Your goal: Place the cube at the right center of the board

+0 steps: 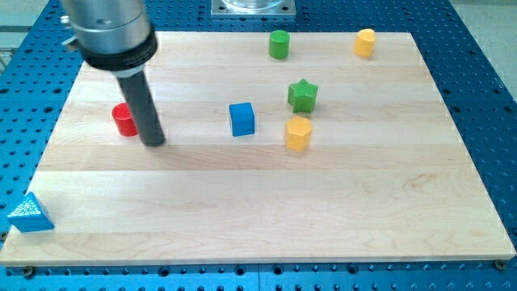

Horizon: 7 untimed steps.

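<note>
A blue cube [241, 119] sits a little left of the middle of the wooden board [266, 210]. My tip [154, 142] rests on the board well to the cube's left, right beside a red cylinder [123, 120] that the rod partly hides. A green star block [303, 95] and a yellow hexagonal block [298, 133] stand just right of the cube.
A green cylinder [279, 44] and a yellow heart-shaped block stand near the view's top edge of the board. A blue triangular block [29, 214] lies at the board's bottom left corner, over the edge. A blue perforated table [493, 97] surrounds the board.
</note>
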Motion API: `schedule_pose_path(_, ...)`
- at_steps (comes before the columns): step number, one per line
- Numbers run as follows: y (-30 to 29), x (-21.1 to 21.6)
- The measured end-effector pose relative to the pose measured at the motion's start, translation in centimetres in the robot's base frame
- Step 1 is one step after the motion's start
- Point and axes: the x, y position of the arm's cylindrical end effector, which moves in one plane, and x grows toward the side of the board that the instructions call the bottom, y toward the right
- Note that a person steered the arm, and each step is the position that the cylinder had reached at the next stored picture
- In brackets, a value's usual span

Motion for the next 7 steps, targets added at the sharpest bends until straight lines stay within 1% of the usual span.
schedule_pose_path(1, -4.4, -1.5)
schedule_pose_path(2, -4.4, -1.5)
schedule_pose_path(4, 3.7, -2.7)
schedule_pose_path(5, 5.0, -3.2)
schedule_pose_path(6, 5.1, -3.5)
schedule_pose_path(7, 8.3, -1.8)
